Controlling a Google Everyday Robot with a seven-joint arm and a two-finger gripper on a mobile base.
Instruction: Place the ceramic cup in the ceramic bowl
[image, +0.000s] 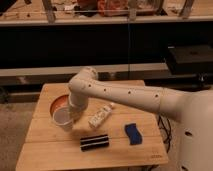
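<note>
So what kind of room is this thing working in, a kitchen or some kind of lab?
Probably a lab or workshop set up for testing. A small wooden table holds only props, dark shelving stands behind, and the gripper holds a ceramic cup beside the ceramic bowl.

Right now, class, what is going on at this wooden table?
A white robot arm reaches across the wooden table. Its gripper holds the ceramic cup, tilted, beside the near rim of the ceramic bowl. The cup is not yet in the bowl. A white bottle, a black bar and a blue sponge lie untouched on the table to the right.
</note>
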